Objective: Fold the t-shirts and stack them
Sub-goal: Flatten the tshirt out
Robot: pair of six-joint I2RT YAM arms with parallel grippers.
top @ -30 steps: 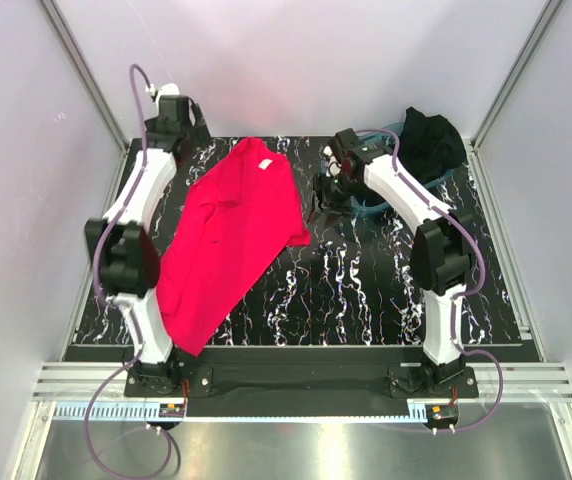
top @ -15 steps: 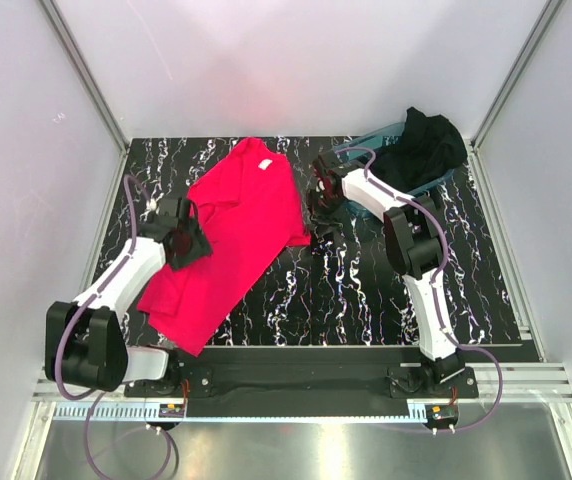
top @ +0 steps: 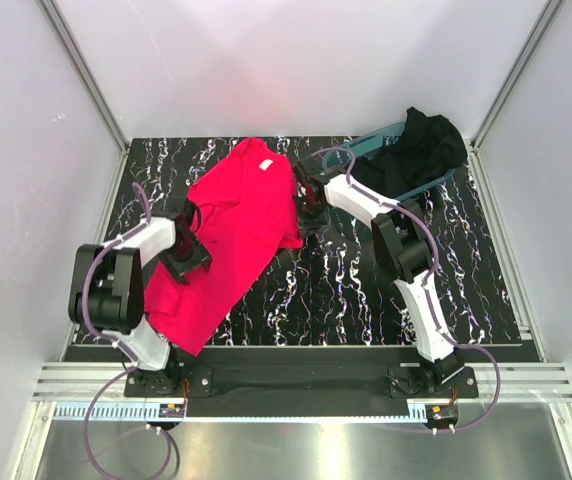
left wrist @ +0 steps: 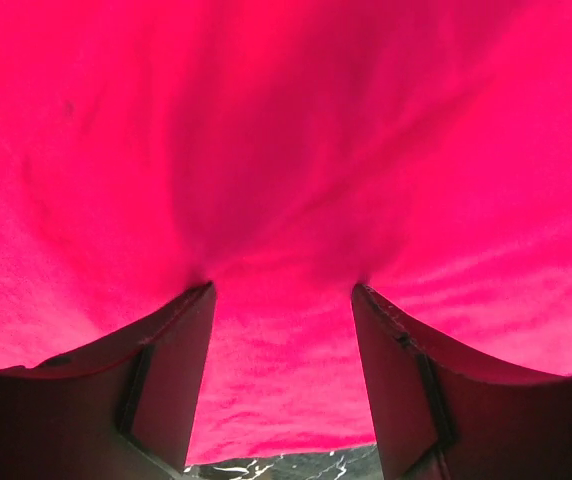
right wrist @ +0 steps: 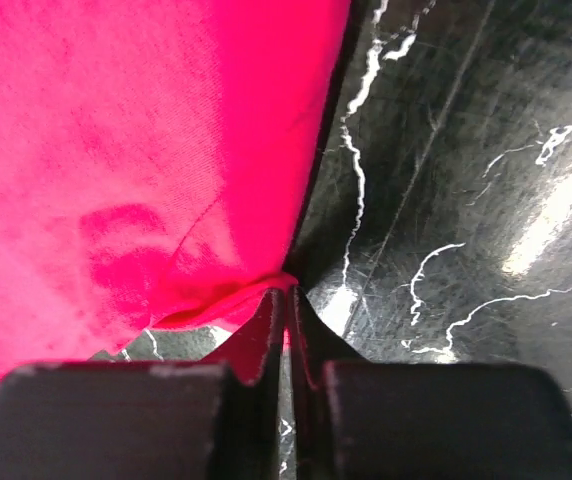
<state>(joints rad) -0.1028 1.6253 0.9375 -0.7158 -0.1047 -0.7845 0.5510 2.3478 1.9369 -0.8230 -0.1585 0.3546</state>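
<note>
A pinkish-red cloth t-shirt [top: 231, 230] lies spread on the black white-veined counter [top: 366, 290]. The right end effector [right wrist: 286, 295] is clenched on its right edge. The left end effector [left wrist: 284, 290] presses its left side, jaws apart. A black cloth t-shirt [top: 421, 145] fills the clear teal plastic tub [top: 374, 137], far right.

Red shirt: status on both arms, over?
Right gripper jaws shut on red shirt edge. Left gripper jaws open, pressed into same shirt. Black shirt heaped in tub, far right. No obstruction seen.
</note>
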